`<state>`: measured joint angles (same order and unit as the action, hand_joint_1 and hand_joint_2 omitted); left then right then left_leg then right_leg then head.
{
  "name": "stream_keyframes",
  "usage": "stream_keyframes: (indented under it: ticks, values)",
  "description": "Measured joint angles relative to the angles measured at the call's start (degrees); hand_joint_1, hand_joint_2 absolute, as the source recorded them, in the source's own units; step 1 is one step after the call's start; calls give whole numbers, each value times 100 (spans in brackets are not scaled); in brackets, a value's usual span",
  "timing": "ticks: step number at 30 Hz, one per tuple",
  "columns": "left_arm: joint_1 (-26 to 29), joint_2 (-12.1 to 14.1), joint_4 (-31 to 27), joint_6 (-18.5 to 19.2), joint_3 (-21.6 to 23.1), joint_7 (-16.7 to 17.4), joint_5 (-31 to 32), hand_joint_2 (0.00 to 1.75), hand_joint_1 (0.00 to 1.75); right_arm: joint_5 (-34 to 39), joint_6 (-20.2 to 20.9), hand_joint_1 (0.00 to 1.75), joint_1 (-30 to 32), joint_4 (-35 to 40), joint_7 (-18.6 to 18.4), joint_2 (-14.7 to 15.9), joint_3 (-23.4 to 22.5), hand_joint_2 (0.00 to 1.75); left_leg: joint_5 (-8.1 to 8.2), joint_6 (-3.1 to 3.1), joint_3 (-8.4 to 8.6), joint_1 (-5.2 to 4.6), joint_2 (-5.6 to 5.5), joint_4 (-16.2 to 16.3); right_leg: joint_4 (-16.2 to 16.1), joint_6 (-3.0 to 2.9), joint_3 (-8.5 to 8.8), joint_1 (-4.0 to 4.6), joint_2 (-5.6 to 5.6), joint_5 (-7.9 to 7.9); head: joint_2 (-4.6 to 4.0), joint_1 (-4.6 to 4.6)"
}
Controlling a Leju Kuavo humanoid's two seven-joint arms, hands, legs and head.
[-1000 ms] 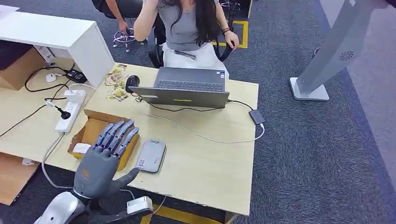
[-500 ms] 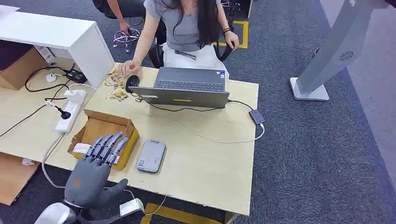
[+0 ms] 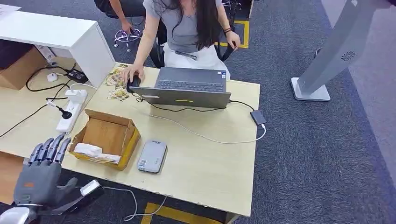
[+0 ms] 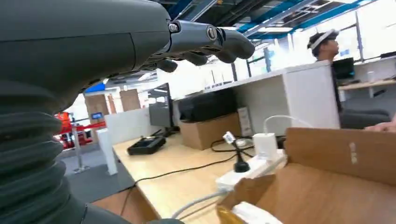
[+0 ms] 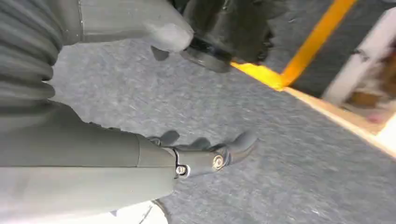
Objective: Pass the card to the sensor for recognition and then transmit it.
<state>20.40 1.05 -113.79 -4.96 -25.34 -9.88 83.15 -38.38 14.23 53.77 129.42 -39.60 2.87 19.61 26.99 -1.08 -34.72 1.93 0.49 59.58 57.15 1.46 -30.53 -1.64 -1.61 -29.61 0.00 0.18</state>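
Pale wooden desk (image 3: 210, 154) with flat grey sensor (image 3: 152, 156); left hand (image 3: 38, 173) fingers (image 3: 46, 149) spread, empty.

My left hand (image 3: 39, 175) hangs off the table's (image 3: 205, 168) near left corner, fingers spread, holding nothing. Between it and the grey card reader (image 3: 152, 156) near the front edge stands the open cardboard box (image 3: 105, 139), walls up. Right of the reader the tabletop lies bare to the right edge. Toward the far edge a cable (image 3: 201, 135) and the laptop (image 3: 184, 88) bar the way.
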Motion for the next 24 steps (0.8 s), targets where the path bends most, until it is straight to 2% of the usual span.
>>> stream_keyframes:
  ticks: [5, 14, 24]
  values:
    - [-25, -153, 129, 4, -312, -22, 17, 175, 0, 7, -39, 0, 42, 308, 0, 262, 225, 175, 0, 0, 0, -1, -2, 0, 0, 0, 1, -1, -3, 0, 0, -2]
    - [-56, -256, 238, 7, -454, -46, 39, 175, 0, 7, -43, 0, 55, 474, 0, 413, 321, 175, 0, 0, 1, 0, -2, 0, 0, 0, 1, 0, -3, 0, 0, -2]
    - [-364, -192, 765, -33, -542, -35, 205, 175, 0, 85, -203, 0, 63, 544, 0, 649, 426, 175, -1, 0, 2, 0, -2, 0, 0, 0, 2, -1, -2, 0, 0, 0]
